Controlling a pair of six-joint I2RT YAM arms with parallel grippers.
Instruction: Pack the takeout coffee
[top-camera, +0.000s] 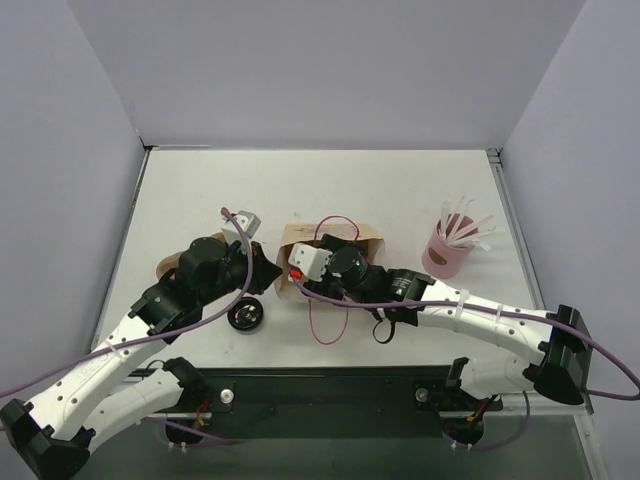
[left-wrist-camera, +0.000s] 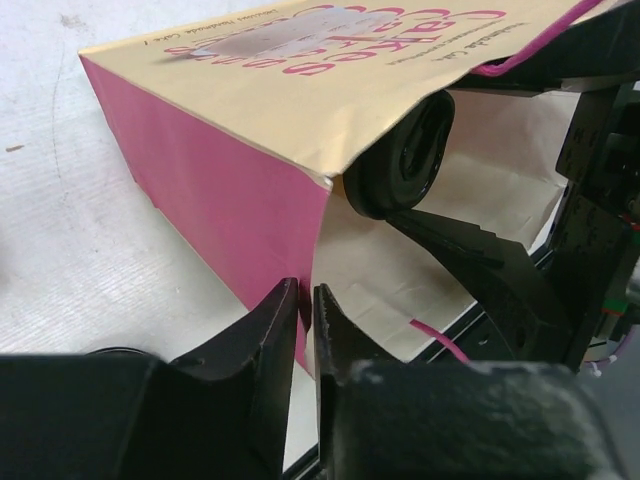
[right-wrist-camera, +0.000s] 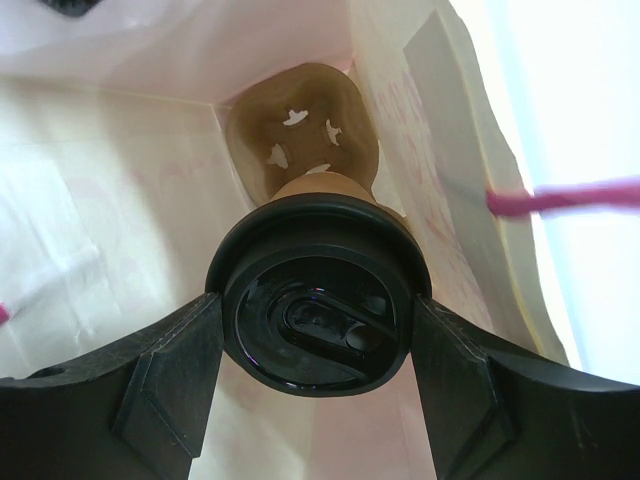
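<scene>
gripping the takeout coffee (right-wrist-camera: 318, 300) at its stiff lid, my right hand (right-wrist-camera: 318, 312) sits inside the paper bag (right-wrist-camera: 110, 230); light, probably crushable walls.

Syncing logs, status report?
Left gripper shut on bag edge. Right gripper shut on coffee, in bag mouth. Brown insert at bag's far end, nothing between.

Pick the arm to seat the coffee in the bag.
Right. The right gripper holds the takeout coffee inside the paper bag; the left gripper pinches the bag's edge, holding it open.
</scene>
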